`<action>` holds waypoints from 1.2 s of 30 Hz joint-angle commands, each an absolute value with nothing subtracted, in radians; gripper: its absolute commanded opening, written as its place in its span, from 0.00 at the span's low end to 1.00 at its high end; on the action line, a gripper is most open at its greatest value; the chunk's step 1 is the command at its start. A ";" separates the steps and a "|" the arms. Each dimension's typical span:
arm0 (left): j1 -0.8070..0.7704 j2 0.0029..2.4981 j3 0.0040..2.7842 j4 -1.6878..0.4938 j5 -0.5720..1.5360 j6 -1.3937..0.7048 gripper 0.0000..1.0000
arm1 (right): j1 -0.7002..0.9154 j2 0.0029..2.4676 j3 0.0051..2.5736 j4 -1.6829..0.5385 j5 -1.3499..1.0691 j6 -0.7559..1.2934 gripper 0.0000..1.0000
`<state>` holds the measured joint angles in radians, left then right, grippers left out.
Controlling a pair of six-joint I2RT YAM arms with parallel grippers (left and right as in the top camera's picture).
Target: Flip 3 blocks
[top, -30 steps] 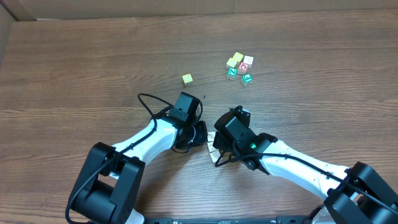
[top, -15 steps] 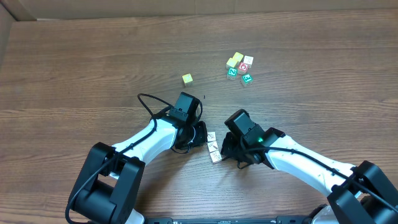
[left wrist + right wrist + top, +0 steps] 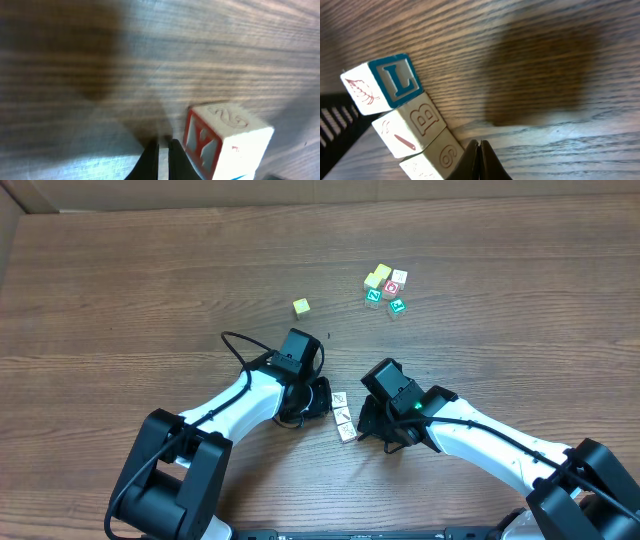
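Your right claw (image 3: pixel 480 148) is sitting pinched fully shut and gripping nothing. Its tips are hovering low over the bench (image 3: pixel 150 280), just beside the near end of the row of blocks (image 3: pixel 344 416). A second ago that arm's wrist was hanging right over the row and hiding part of it from the overhead camera. It is now lying drawn back to its own side, and it is keeping that spot through the last half second.

The pull-back is leaving all three blocks exposed between the two arms, in a short touching line. The L block (image 3: pixel 390 82) is lying at the far end, the B block (image 3: pixel 415 127) in the middle and the 6 block (image 3: pixel 442 157) nearest your tips. From above they are showing pale faces with thin dark marks.

Your left claw (image 3: pixel 162 146) is likewise sitting closed and empty, parked where it was a second ago. A red-Y block (image 3: pixel 225 140) is lying just beside its tips; whether they are touching cannot be told. Well apart up the bench, the yellow cube (image 3: pixel 301 306) and the letter cubes (image 3: pixel 385 288) are lying unmoved.

A nudge on the row is looking finished rather than under way. These views are not settling whether each block is truly turned over, so you are likely facing a check or another approach.
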<state>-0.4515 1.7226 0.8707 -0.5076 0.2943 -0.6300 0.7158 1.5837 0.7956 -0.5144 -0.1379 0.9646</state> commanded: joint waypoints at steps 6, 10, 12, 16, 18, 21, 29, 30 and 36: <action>-0.428 1.747 0.846 -0.644 0.370 -0.538 0.04 | 0.721 1.555 0.797 -0.522 -0.089 0.957 0.04; -0.397 1.747 0.846 -0.671 0.504 -0.456 0.04 | 0.719 1.555 0.797 -0.530 -0.043 0.958 0.04; -0.381 1.747 0.846 -0.683 0.535 -0.431 0.04 | 0.717 1.555 0.798 -0.526 -0.026 0.957 0.04; -0.360 1.747 0.846 -0.680 0.592 -0.419 0.04 | 0.717 1.555 0.798 -0.476 -0.047 0.927 0.04; -0.360 1.747 0.846 -0.672 0.613 -0.419 0.04 | 0.718 1.555 0.798 -0.465 -0.072 0.927 0.04; -0.361 1.747 0.846 -0.662 0.618 -0.423 0.04 | 0.718 1.555 0.797 -0.470 -0.121 0.928 0.04; -0.361 1.747 0.846 -0.627 0.617 -0.442 0.04 | 0.719 1.555 0.789 -0.480 -0.181 0.936 0.04; -0.361 1.747 0.846 -0.627 0.617 -0.442 0.04 | 0.719 1.555 0.785 -0.480 -0.183 0.941 0.04; -0.361 1.747 0.846 -0.628 0.594 -0.442 0.04 | 0.726 1.555 0.759 -0.451 -0.202 0.942 0.04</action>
